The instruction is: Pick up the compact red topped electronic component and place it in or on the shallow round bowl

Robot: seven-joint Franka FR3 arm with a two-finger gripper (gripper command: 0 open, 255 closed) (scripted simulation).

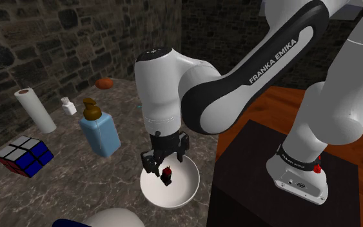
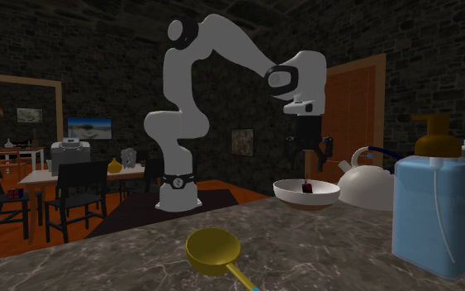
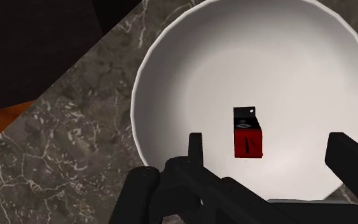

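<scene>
Fingers (image 3: 195,147) spread wide on the black gripper (image 3: 269,141), nothing pinched! Between them, touching neither, sits the small component (image 3: 247,133), red with a black end, down inside the white bowl (image 3: 171,76). From the shoulder view the gripper (image 1: 166,162) hangs right over the bowl (image 1: 187,187), with the component (image 1: 167,174) just under the tips. The second exterior view shows the gripper (image 2: 309,157) above the bowl (image 2: 292,195) and the component (image 2: 307,188) peeking over the rim; whether it rests flat on the bottom is hard to make out there.

Out across the dark marbled bench (image 1: 77,187), the blue soap bottle (image 1: 100,132) with a brown pump stands nearest the bowl. Past it are a small white shaker (image 1: 68,106), an upright paper roll (image 1: 37,109) and a coloured puzzle cube (image 1: 24,156), all well apart from the gripper. An orange object (image 1: 104,82) by the stone wall is too small to name. A white rounded shape (image 1: 115,218) is cut off at the lower edge. In the second exterior view a white kettle (image 2: 369,186) sits just beside the bowl, and a yellow scoop (image 2: 212,250) lies in the foreground.
</scene>
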